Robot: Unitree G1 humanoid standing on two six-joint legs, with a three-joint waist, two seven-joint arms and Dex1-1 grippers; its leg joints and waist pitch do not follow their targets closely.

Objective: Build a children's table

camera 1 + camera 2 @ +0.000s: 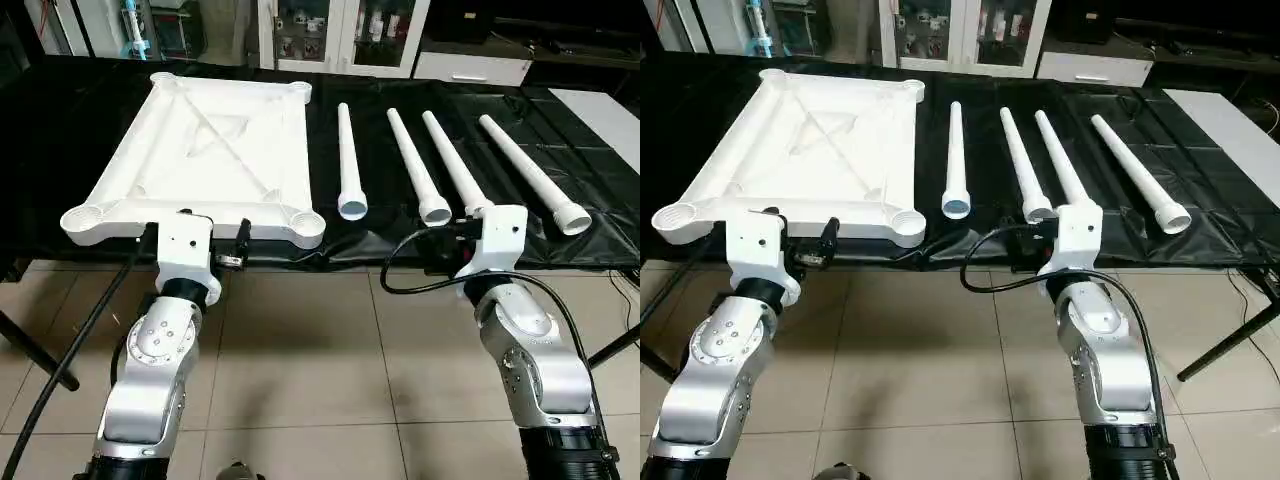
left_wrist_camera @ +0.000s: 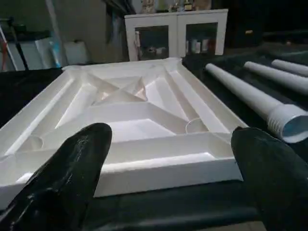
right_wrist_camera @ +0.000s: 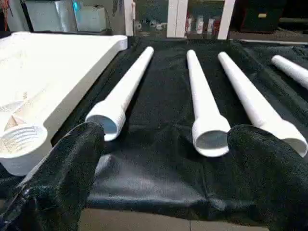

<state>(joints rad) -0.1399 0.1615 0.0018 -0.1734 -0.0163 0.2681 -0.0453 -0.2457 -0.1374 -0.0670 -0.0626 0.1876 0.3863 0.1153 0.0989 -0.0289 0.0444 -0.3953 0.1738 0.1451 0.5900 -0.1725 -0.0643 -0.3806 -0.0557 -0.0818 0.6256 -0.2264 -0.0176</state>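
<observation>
Risk lay in the round legs [image 1: 351, 160]: our jaws stood wide open and empty, at the frame's lower half. We judged a careless nudge could roll one off the desk [image 1: 380, 230] beside the tabletop [image 1: 215, 150].

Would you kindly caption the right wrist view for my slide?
Open right gripper facing four tapered white tube legs on black cloth, beside the white plastic tabletop.

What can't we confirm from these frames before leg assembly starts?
- Tabletop top face: it lies ribbed side up in the head views.
- Third leg wide end: hidden behind the right wrist in the head views.
- Far corner sockets: threads too small to read.
- Fourth leg: cut off by the right wrist view's edge.
</observation>
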